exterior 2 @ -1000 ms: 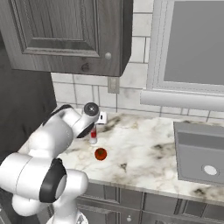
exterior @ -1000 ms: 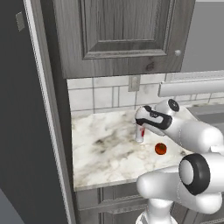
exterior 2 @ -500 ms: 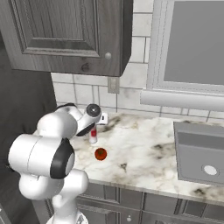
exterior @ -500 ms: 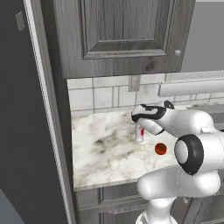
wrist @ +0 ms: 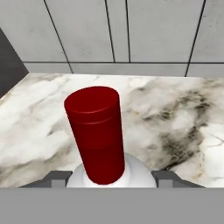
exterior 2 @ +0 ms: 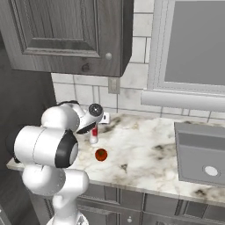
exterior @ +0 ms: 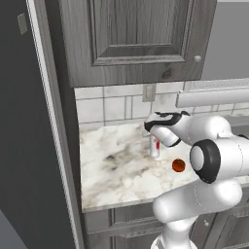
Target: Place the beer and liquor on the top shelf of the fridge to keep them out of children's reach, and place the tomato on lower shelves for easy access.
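The liquor (wrist: 98,135), a whitish bottle with a red cap and red label, is seen upright on the marble counter (exterior: 112,170), towards its far side, near the tiled wall (exterior 2: 83,92). The gripper (exterior: 154,130) is positioned over the bottle's top. In the hand view the red cap is seen close up, with the white shoulders below it cut off by the grey gripper body. Two grey finger tips (wrist: 54,179) are visible either side of the shoulders, but whether they touch the bottle cannot be told, nor whether the jaws are closed on it. In both base views the bottle's upper part is hidden by the hand. The tomato (exterior 2: 101,154) lies on the counter just beside the bottle, nearer the front edge, apart from it. A dark fridge door (exterior: 29,146) stands at the left.
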{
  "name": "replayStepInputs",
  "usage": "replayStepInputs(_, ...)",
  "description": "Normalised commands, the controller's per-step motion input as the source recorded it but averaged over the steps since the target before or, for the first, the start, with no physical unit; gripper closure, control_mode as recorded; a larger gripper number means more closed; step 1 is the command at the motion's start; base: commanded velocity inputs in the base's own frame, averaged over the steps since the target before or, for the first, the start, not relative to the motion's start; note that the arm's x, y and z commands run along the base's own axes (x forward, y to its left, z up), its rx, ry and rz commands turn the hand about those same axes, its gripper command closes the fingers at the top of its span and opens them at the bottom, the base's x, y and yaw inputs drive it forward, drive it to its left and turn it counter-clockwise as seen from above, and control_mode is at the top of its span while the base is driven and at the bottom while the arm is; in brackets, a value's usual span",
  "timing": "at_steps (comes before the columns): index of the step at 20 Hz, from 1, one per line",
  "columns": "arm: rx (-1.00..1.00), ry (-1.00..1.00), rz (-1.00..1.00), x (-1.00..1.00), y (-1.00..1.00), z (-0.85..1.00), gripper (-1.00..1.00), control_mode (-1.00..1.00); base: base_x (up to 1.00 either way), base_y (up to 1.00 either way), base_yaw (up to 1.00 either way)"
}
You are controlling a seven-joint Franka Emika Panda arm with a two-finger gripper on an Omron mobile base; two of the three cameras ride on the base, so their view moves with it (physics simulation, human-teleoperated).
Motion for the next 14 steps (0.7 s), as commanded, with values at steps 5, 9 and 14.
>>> replayStepInputs(5, 0.00, -0.02, 0.00, -0.13, -0.02, 0.00, 1.00, -1.00, 0.00, 0.00, 0.00)
replayStepInputs(9, 0.00, 0.00, 0.00, -0.54, -0.24, 0.10, 1.00, -1.00, 0.00, 0.00, 0.00)
replayStepInputs(14, 0.00, 0.00, 0.01, -0.55, -0.30, 0.54, 1.00, -1.00, 0.00, 0.00, 0.00)
